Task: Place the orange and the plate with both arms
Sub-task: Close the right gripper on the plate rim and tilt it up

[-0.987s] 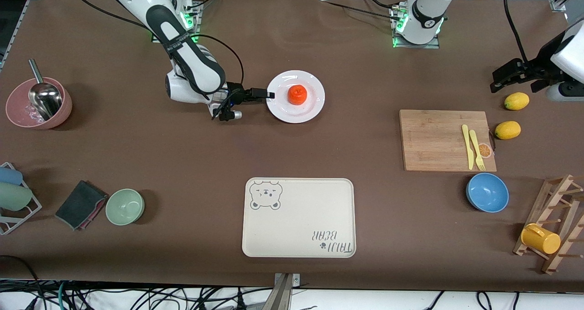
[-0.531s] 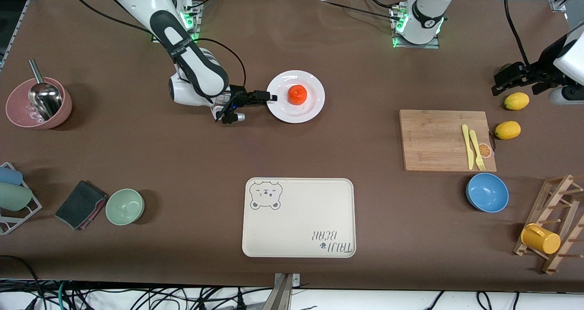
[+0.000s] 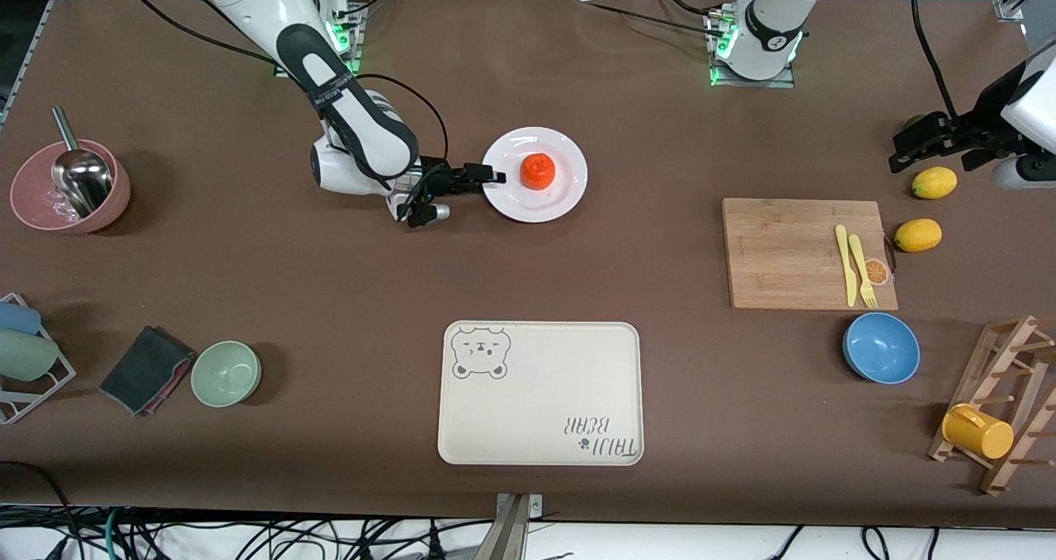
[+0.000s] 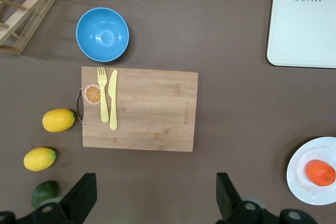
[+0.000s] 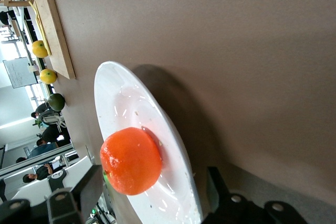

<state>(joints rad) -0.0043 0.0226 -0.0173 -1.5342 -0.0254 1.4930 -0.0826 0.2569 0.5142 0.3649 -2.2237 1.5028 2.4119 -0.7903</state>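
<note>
Two fingers of your right gripper [image 3: 492, 174] straddle the rim of the plate [image 3: 569, 190], spread, not yet pinching, orange [image 3: 538, 171] sitting mid-plate, so squeeze evenly and lift level, while your left gripper [image 3: 931, 142] waits spread above the lemons [image 3: 934, 182].

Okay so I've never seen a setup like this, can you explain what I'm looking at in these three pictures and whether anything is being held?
Two robot arms stand at a brown table. The wide picture looks down from across the table; the other two come from cameras on each arm's wrist. The right gripper sits low at the rim of the white plate, its fingers either side of the rim and not clamped. The orange lies on that plate. The left gripper waits open above the lemons, holding nothing. Also there: a cutting board with yellow cutlery, a blue bowl and a bear-printed tray.
</note>
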